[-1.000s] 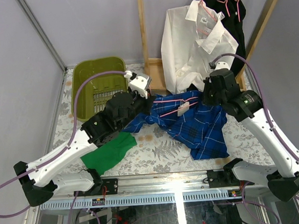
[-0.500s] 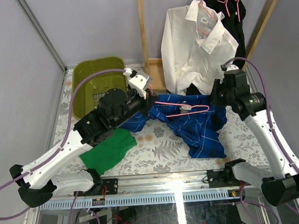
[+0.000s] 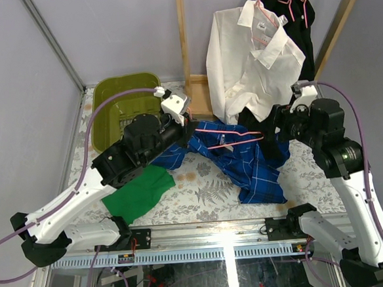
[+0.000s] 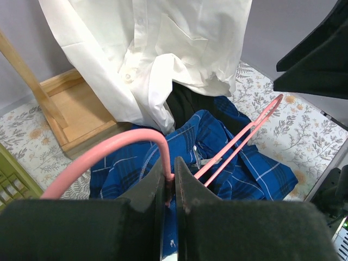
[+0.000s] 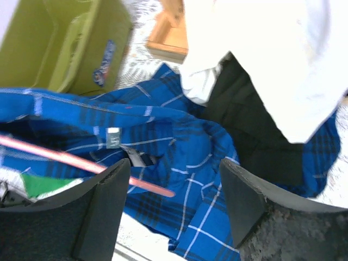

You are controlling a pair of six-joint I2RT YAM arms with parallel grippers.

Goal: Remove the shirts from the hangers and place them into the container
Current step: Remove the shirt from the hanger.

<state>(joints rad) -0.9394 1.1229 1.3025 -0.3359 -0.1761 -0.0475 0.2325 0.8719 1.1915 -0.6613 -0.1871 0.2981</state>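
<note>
At the bottom of the top view, the two arms stand at the near edge of the flowery worktop (image 3: 208,191). Just past the left arm (image 3: 114,165) lies a flat green cloth (image 3: 139,194).

In the middle of the frame, a bit to the right, the blue shirt (image 3: 254,172) with white lines lies crumpled on the worktop. It is not in the container.

The left jaws are pinched tight on the bent hook of a pink hanger (image 4: 109,147). The left wrist view shows this well, low in the middle of the frame. The rest of that hanger runs out over the blue shirt toward the right. I cannot tell if any part of it is inside the shirt.

The right arm (image 3: 347,165) reaches in from the right side. Its jaws are wide apart and hold nothing. In the right wrist view the two dark fingers (image 5: 103,212) sit at the bottom of the frame, with the blue shirt past them.

Farther back, in the upper left, is the olive green container (image 3: 118,86). No shirt shows in it.

Beside it, at the top middle, stands the wooden rack (image 3: 183,39). At the top right the white shirt (image 3: 252,67) and a black shirt (image 3: 302,30) hang on other pink hangers (image 3: 292,1).
</note>
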